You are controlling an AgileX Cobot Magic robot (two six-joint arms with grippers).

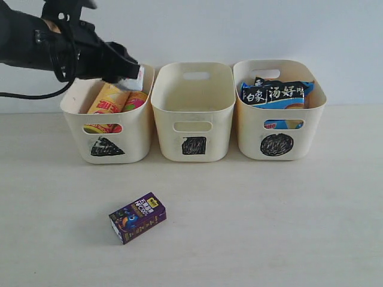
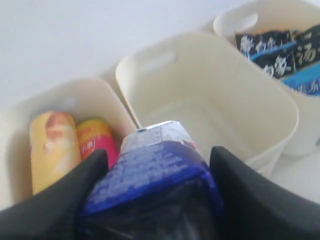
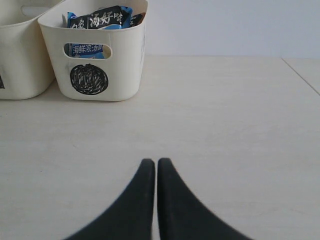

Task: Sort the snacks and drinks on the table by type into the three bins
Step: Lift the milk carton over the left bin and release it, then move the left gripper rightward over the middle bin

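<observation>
Over on the far left, the left gripper [image 1: 125, 75] is pinching the blue-and-white carton [image 2: 155, 165] above the triangle bin's [image 1: 134, 140] right rim, with the empty square bin [image 1: 164, 128] sitting just right of it; right gripper [image 3: 155, 172] is hovering low, fingers [image 3: 142, 200] pressed together.

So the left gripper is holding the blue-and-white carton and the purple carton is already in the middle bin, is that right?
Not quite: the exterior view shows the purple carton lying on the table, not in the middle bin. The left gripper does hold the blue-and-white carton.
</observation>
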